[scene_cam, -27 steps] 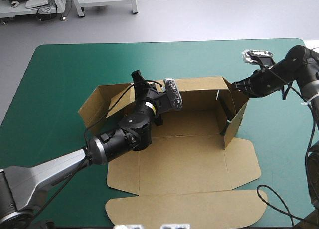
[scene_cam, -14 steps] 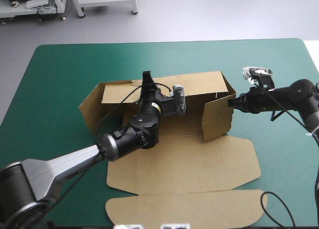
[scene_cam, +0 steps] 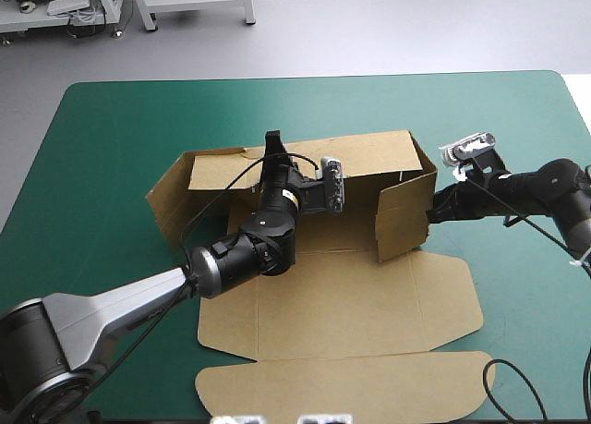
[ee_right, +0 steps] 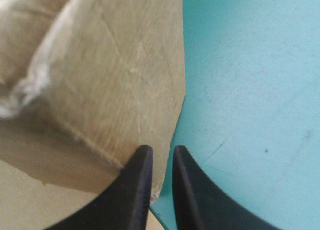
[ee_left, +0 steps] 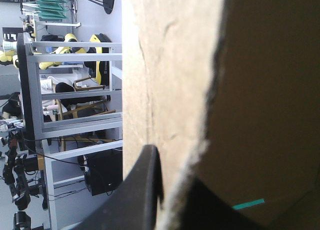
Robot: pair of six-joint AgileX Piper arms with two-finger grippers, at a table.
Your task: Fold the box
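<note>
Left gripper point(scene_cam: 271, 145): clamped on rear wall point(scene_cam: 369, 156) of box point(scene_cam: 369, 295), centre of teal-green cover point(scene_cam: 111, 147). Right gripper point(ee_right: 160, 155): fingers point(ee_right: 137, 190) nearly together, tips against raised right wall point(scene_cam: 404, 216). Likely risk: tips slip off, wall falls outward.

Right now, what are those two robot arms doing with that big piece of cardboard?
They are folding a cardboard box into shape on the teal-green table. The left gripper pinches the top edge of the raised back wall. The right gripper, fingers almost together, is at the outside of the right side flap, which stands up, turned inward. The left side flap leans outward, and the lid lies flat at the near edge.
</note>
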